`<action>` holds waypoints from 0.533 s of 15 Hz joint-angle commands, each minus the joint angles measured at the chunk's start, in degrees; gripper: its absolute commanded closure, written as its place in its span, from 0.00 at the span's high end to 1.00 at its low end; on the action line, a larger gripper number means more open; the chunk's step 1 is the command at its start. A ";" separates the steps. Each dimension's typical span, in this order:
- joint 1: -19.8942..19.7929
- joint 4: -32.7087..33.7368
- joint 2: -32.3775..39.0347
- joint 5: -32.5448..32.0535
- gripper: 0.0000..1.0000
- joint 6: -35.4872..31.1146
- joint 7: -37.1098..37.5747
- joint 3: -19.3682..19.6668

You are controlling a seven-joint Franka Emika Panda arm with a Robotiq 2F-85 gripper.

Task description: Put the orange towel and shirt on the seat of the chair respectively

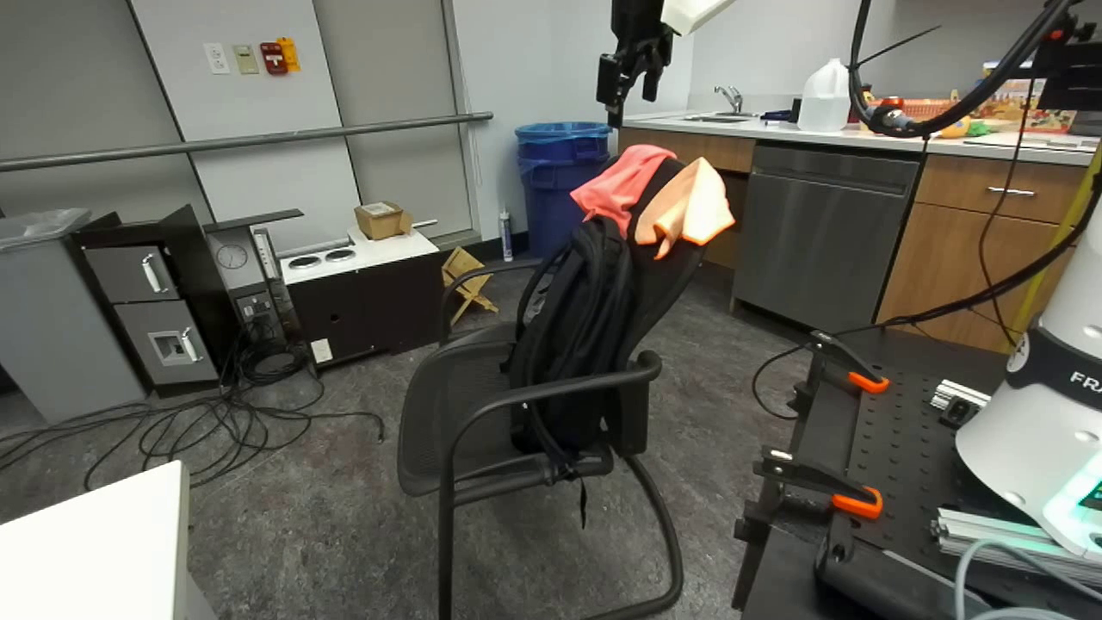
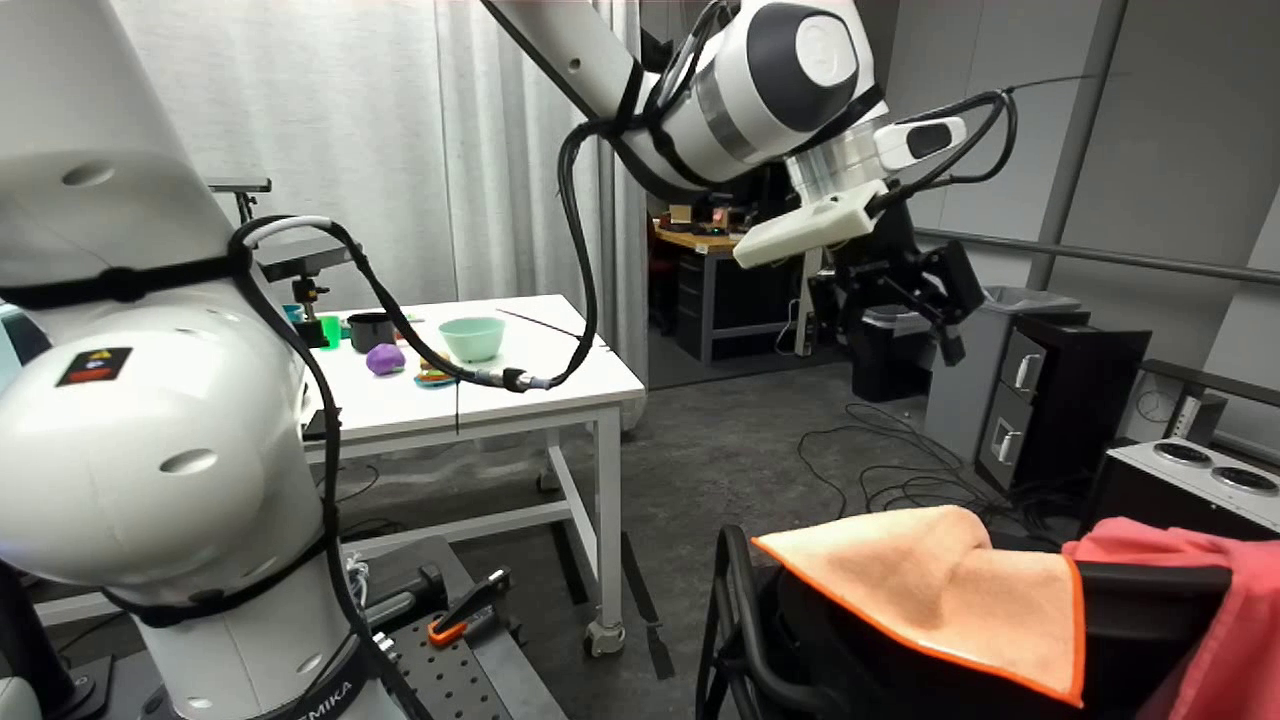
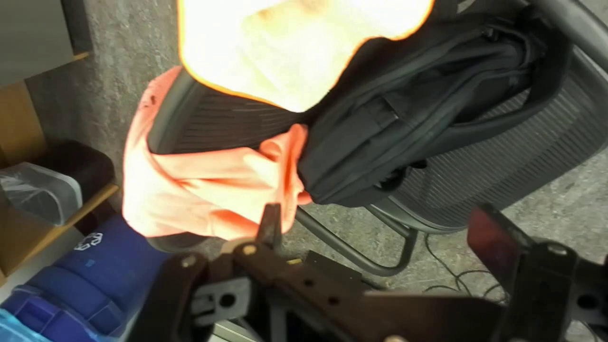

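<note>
The light orange towel with a bright orange edge hangs over the top of the chair's back in both exterior views (image 1: 684, 202) (image 2: 930, 590) and the wrist view (image 3: 294, 52). The coral-pink shirt (image 1: 616, 185) is draped beside it, also in the other views (image 2: 1180, 542) (image 3: 204, 190). The black chair's mesh seat (image 1: 452, 405) shows partly in the wrist view (image 3: 475, 175); it is hidden in an exterior view where the chair's back (image 2: 1150, 600) stands in front. My gripper (image 1: 633, 95) (image 2: 955, 308) (image 3: 380, 235) is open and empty, above the chair's back, apart from both cloths.
A black backpack (image 1: 572, 344) (image 3: 380, 123) leans against the chair's back and covers part of the seat. Armrests (image 1: 560, 387) flank the seat. A blue bin (image 1: 555, 181) and a counter (image 1: 689, 129) stand behind. A white table (image 2: 560, 370) holds bowls and toys.
</note>
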State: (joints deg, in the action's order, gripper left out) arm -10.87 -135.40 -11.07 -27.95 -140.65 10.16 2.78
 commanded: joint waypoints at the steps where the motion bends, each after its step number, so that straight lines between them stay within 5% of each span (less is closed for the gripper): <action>1: -2.31 1.26 0.49 -5.70 1.00 4.20 4.10 0.57; 8: -3.61 0.06 1.36 -6.30 1.00 11.17 8.67 3.53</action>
State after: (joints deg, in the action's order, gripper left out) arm -14.02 -135.42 -10.47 -33.74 -131.23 16.75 5.03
